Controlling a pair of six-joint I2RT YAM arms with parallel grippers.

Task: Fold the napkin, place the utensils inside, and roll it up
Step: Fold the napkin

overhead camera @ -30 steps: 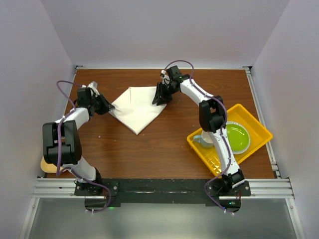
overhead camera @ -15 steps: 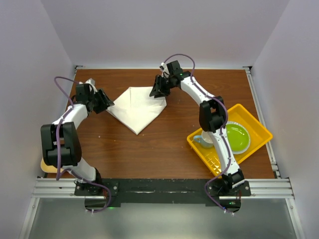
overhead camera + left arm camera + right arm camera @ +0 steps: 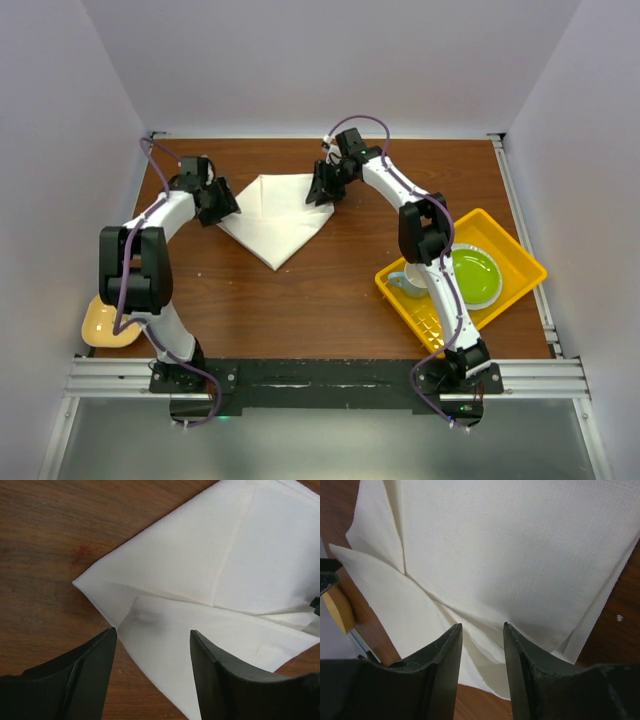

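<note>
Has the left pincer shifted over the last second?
Yes. The left pincer has moved toward the far edge of the table and slightly rightward, over the left corner of the napkin.

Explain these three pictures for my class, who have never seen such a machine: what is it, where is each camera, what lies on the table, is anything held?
Two jointed robot arms are bolted at the near edge of a brown table. The wide picture looks down from above and behind them; the other two come from a camera on each wrist. A folded white napkin lies on the table. At the right, a yellow tray holds a green plate and a cup. The left tool and right tool sit at opposite sides of the napkin, fingers apart, holding nothing.
</note>
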